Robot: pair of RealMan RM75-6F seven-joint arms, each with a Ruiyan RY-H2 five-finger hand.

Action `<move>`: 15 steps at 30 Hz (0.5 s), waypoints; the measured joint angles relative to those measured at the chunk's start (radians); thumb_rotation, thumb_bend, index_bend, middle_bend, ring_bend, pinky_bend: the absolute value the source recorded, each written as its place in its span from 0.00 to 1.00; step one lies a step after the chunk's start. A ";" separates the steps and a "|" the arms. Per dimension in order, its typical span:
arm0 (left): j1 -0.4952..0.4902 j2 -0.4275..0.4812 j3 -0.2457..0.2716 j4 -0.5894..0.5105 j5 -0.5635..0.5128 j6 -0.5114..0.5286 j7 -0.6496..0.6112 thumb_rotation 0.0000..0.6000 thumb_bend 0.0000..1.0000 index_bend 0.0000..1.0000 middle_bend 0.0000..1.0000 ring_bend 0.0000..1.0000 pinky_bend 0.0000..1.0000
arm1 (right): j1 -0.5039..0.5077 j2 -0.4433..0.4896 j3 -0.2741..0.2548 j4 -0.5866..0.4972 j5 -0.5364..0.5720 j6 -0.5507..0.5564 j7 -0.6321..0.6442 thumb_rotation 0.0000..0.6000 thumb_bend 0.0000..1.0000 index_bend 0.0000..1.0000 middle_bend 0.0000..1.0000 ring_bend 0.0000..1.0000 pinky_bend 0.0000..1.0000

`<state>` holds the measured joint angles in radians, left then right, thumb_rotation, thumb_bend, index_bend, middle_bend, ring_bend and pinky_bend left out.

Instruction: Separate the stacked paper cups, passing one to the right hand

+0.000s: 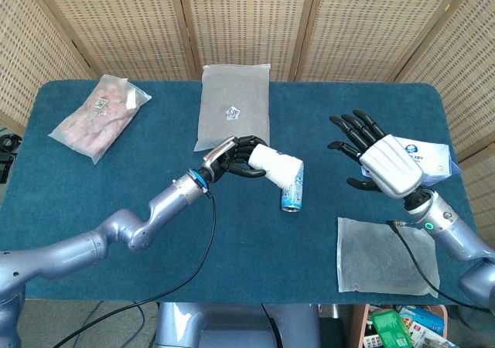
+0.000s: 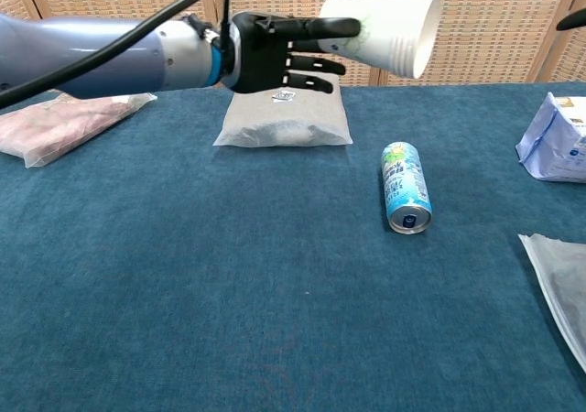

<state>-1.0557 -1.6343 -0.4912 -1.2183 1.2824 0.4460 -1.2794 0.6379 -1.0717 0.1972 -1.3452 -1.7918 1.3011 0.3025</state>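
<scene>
Above the can (image 1: 291, 185), the left hand (image 1: 238, 157) gripped the stacked paper cups (image 1: 277, 168) sideways, mid-handover. The right hand (image 1: 377, 159), fingers spread and empty, probably needed to close on the outer cup's rim.

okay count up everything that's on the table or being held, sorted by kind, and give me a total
Stacked paper cups, held by the left hand above the table: 1 stack; the number of cups cannot be told.
Drink can, lying on its side: 1
Clear bag of pink contents: 1
Grey sealed pouches: 2
Blue-and-white pack behind the right hand: 1
Total: 6, counting the stack once.
</scene>
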 measured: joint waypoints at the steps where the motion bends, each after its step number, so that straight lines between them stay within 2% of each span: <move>1: -0.007 -0.005 -0.003 0.004 -0.006 -0.002 0.006 1.00 0.30 0.48 0.51 0.49 0.54 | 0.005 0.000 -0.001 -0.001 -0.004 0.003 0.000 1.00 0.20 0.36 0.12 0.00 0.00; 15: -0.045 -0.055 -0.018 0.023 -0.075 -0.015 0.076 1.00 0.30 0.48 0.51 0.49 0.54 | 0.047 -0.079 -0.010 0.032 -0.053 0.100 -0.026 1.00 0.26 0.49 0.22 0.00 0.00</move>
<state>-1.1007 -1.6889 -0.5091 -1.1954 1.2079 0.4311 -1.2034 0.6851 -1.1506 0.1873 -1.3132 -1.8453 1.4015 0.2765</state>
